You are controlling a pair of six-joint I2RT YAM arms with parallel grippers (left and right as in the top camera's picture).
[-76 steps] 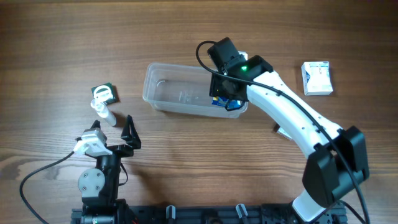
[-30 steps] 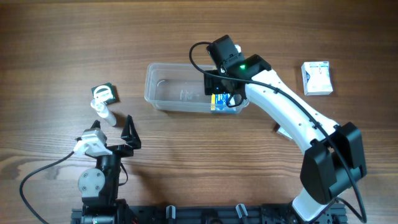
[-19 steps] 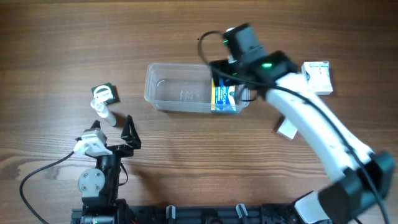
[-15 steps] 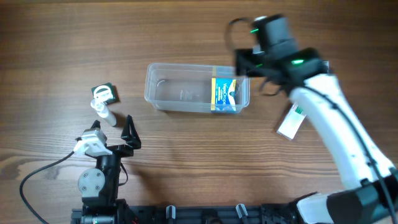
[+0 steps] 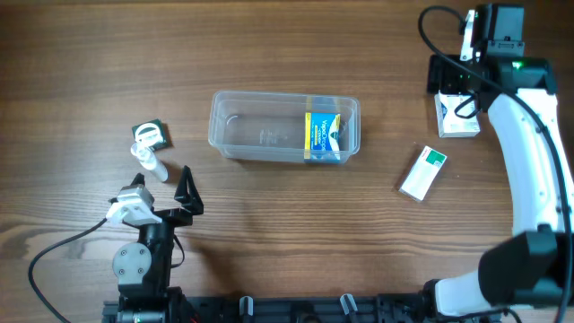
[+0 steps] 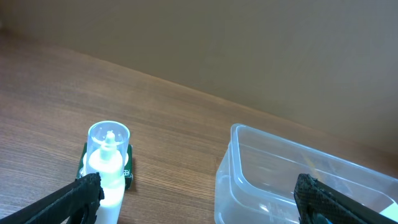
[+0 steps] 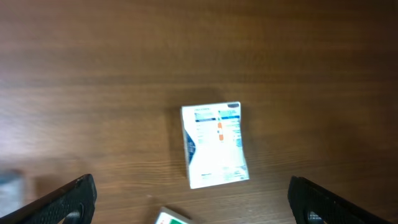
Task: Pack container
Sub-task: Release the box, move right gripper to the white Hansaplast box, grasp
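Note:
The clear plastic container [image 5: 269,126] sits mid-table with a blue and yellow box [image 5: 325,137] lying in its right end. Its left corner also shows in the left wrist view [image 6: 298,180]. My right gripper [image 5: 455,79] is open and empty above a white and blue box [image 5: 457,115], which shows in the right wrist view [image 7: 214,144]. A white and green box [image 5: 423,172] lies right of the container. My left gripper [image 5: 184,193] is open and empty, low at the left, next to a white bottle [image 5: 146,160] that also shows in the left wrist view [image 6: 107,165].
A small green box [image 5: 150,135] lies behind the white bottle at the left. The table is brown wood.
My right gripper let go of the blue and yellow box in the container's right end, rose, and swung right to hover over the white and blue box. The left arm stayed still.

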